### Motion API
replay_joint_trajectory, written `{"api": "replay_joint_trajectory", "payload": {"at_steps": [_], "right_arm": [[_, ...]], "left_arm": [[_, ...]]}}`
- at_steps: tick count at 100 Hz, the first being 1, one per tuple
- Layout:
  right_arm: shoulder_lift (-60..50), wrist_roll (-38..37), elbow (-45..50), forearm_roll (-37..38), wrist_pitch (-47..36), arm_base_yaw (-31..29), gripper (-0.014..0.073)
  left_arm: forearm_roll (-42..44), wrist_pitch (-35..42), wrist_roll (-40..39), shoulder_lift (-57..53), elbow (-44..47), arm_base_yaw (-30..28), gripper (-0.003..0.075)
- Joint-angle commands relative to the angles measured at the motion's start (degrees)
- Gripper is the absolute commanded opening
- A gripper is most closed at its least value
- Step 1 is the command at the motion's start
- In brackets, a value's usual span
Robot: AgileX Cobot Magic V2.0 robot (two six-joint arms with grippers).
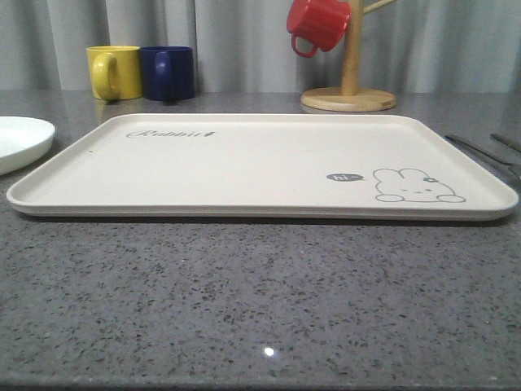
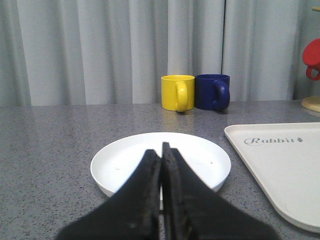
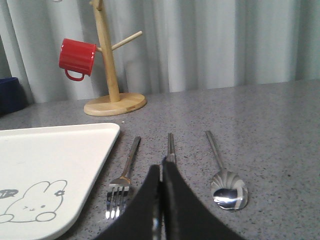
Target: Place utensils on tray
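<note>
Utensils lie side by side on the grey stone counter [image 1: 244,301], just beside the right edge of the cream tray [image 3: 45,165]: fork [image 3: 122,180] nearest the tray, knife [image 3: 170,147] in the middle, spoon [image 3: 225,185] farthest out. My right gripper [image 3: 161,200] hangs low over them with its jaws pressed together and holding nothing, its tips directly in front of the near end of the knife, fork and spoon to either side. My left gripper [image 2: 161,175] is likewise closed and empty, poised above the near rim of the white plate [image 2: 200,155], the tray's "Rabbit" corner beside it. A yellow mug [image 1: 114,72], blue mug [image 1: 168,72] and a red mug [image 1: 317,24] on a wooden mug tree [image 1: 350,81] stand behind the bare tray.
</note>
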State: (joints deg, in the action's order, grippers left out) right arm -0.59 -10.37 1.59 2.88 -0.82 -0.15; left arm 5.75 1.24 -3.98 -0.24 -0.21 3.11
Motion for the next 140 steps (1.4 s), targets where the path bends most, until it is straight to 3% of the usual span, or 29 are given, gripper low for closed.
{"api": "replay_joint_trajectory", "payload": {"at_steps": [1, 31, 45, 69, 104, 140], "right_arm": [[-0.35, 0.62, -1.05, -0.07, -4.87, -0.32, -0.0069], [-0.35, 0.62, -1.05, -0.07, -4.87, -0.32, -0.0069], [-0.35, 0.62, -1.05, -0.07, -4.87, -0.32, -0.0069], [-0.35, 0.62, -1.05, -0.07, -4.87, -0.32, -0.0069], [-0.35, 0.62, -1.05, -0.07, -4.87, -0.32, -0.0069], [-0.35, 0.62, -1.05, -0.07, -4.87, -0.32, -0.0069]], "left_arm": [[0.01, 4.85, -0.35, -1.89, 2.35, -0.22, -0.0017], [-0.21, 4.85, -0.35, -1.89, 1.69, -0.22, -0.0017], [-5.24, 2.72, -0.35, -1.39, -3.16, -0.22, -0.0017], [-6.21, -12.88, -0.35, 7.14, -21.56, -0.22, -0.0017], [-0.73, -49.44, 0.04, 33.46, -52.78, -0.22, -0.0017], [2.4, -52.08, 0.04, 49.22, -56.73, -0.22, -0.0017]]}}
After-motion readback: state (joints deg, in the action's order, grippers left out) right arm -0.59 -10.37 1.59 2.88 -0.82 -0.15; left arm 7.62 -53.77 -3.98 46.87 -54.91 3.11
